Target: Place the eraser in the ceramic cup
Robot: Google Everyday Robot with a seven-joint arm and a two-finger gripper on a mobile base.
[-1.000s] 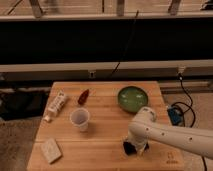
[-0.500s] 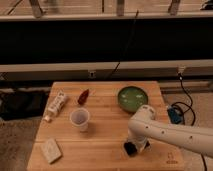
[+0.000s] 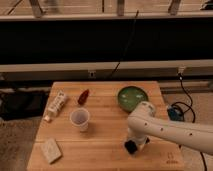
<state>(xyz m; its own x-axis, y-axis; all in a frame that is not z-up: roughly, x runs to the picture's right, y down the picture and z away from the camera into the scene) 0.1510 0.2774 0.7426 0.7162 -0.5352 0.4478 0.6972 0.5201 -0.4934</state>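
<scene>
The cup [image 3: 80, 119] sits empty on the table [image 3: 105, 150]; the pincer [image 3: 132, 146] is low at the front right, and I cannot tell its grip.

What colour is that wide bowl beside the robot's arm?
The bowl is green, best seen in the camera view. The gripper hovers low over the table nearby.

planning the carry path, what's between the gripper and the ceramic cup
Only bare wooden tabletop, as the camera view shows. The gripper is low near the table's front edge; the ceramic cup stands to its left, farther back.
</scene>
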